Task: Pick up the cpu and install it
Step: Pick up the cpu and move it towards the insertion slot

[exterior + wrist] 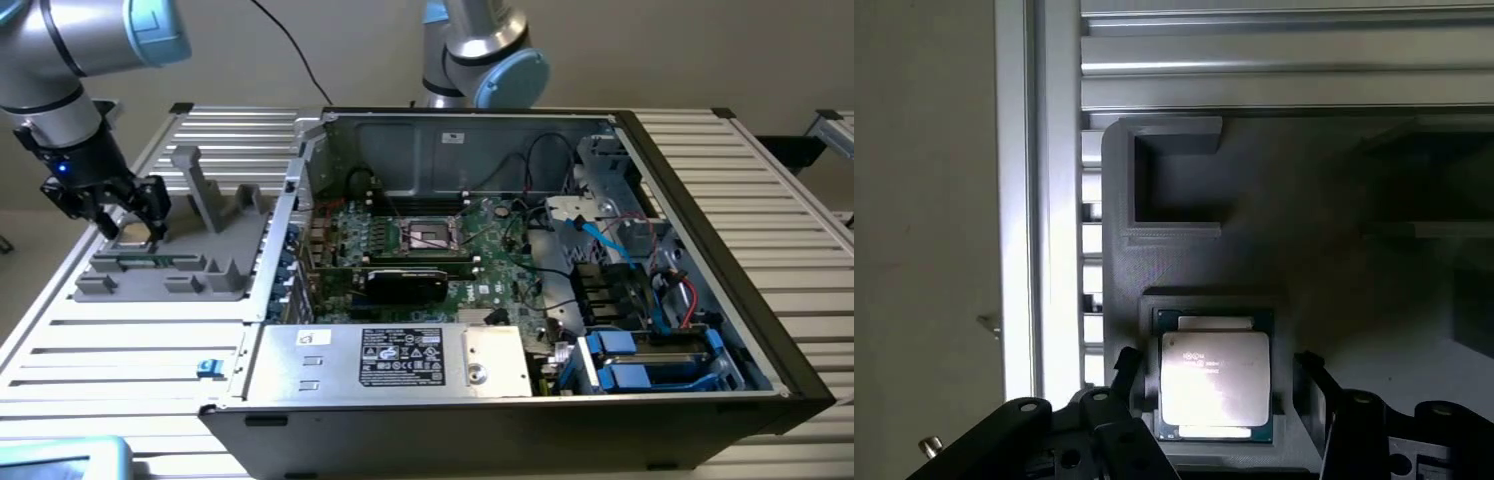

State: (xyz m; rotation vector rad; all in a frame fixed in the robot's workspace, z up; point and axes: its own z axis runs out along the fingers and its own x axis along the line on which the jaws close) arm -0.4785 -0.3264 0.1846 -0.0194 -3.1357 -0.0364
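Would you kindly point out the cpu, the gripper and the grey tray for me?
cpu (1214,375): wrist view, middle of its silver top.
gripper (131,228): exterior view, midway between its fingertips.
grey tray (200,250): exterior view, a bare flat part of it.

The exterior camera sits high and well back, off my arm, tilted down across the slatted desk (120,350). The open computer case (441,150) fills its middle, and the grey tray (160,270) lies at the exterior view's left, under my pincer (123,215). My wrist camera rides just behind the pincer (1214,362), faces straight down and hangs close over that tray (1304,250). Both views share the tray, the cpu (1214,375) in its recess and a strip of desk slats.
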